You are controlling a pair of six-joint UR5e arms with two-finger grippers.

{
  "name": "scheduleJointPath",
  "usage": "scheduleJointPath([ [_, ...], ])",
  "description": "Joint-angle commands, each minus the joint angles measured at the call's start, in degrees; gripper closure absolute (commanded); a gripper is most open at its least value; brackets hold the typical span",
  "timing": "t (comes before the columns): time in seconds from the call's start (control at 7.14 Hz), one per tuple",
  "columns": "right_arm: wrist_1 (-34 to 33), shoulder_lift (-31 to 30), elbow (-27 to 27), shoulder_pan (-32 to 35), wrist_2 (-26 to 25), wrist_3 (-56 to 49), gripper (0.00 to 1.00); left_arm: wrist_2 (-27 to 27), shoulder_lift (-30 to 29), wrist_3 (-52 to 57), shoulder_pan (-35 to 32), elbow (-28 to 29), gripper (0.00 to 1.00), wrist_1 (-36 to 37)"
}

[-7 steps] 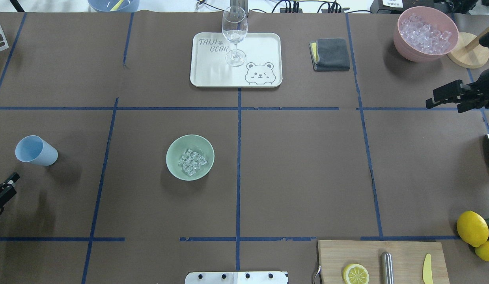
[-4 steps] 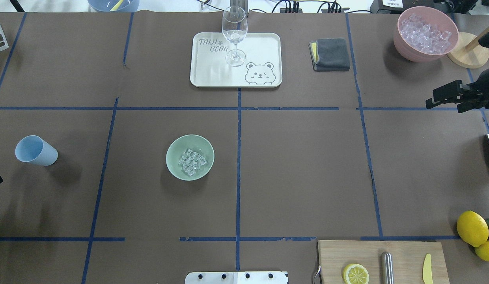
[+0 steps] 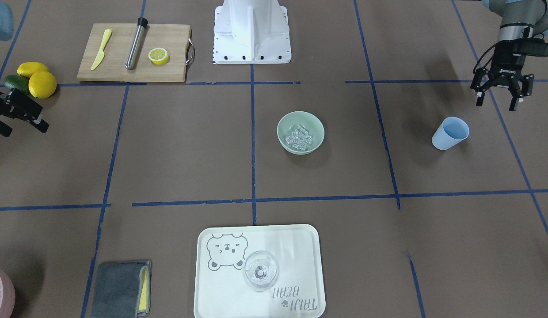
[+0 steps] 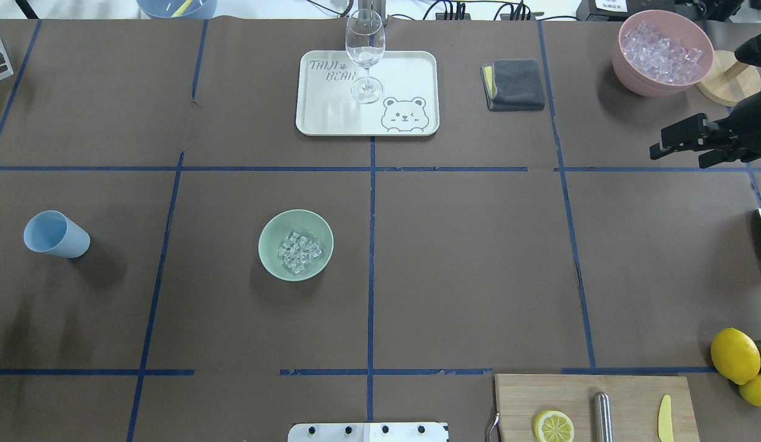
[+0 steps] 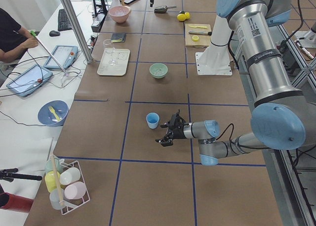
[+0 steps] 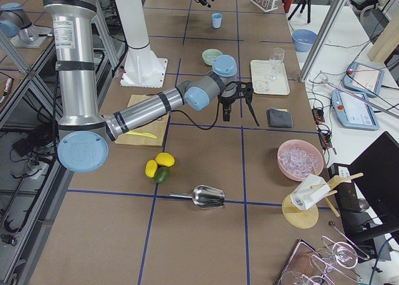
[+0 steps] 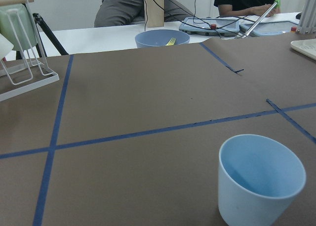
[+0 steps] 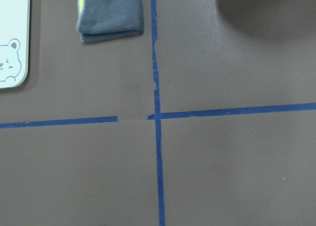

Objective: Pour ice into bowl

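Observation:
The pale mint-green bowl (image 4: 274, 236) stands left of the table's middle with a small heap of clear ice (image 4: 299, 252) in it; it also shows in the front view (image 3: 286, 125). The blue cup (image 4: 55, 234) stands upright and empty far to its left, and fills the lower right of the left wrist view (image 7: 261, 179). My left gripper (image 3: 496, 100) is open and empty, hovering beside the cup (image 3: 450, 133); it is outside the overhead view. My right gripper (image 4: 678, 157) is open and empty at the table's right edge.
A pink container of ice (image 4: 661, 52) stands at the far right. A tray (image 4: 405, 73) holds a wine glass (image 4: 364, 49). A grey cloth (image 4: 513, 84) lies beside it. A cutting board (image 4: 632, 393), lemons (image 4: 735, 355) and a metal scoop (image 6: 206, 196) are near the robot's right.
My left gripper has drawn back to the left, out of the overhead view. My right gripper has shifted slightly towards the far side and inward. Bowl, ice and cup have not moved.

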Motion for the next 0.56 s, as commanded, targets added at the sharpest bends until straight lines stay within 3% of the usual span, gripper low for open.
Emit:
scheduleJointPath([
  [0.0, 0.2, 4.9, -0.2, -4.3, -0.5, 8.1, 0.00, -18.5, -3.8, 7.7, -16.4, 0.4, 0.00, 6.9],
  [0.28, -0.4, 12.6, -0.3, -12.1, -3.5, 22.4, 0.00, -32.6, -8.7, 15.4, -26.7, 1.1, 0.00, 17.4],
  [0.42, -0.4, 15.9, -0.3, -17.8, -9.0, 27.2, 0.00, -43.1, -12.5, 16.1, -32.0, 1.1, 0.00, 25.5],
])
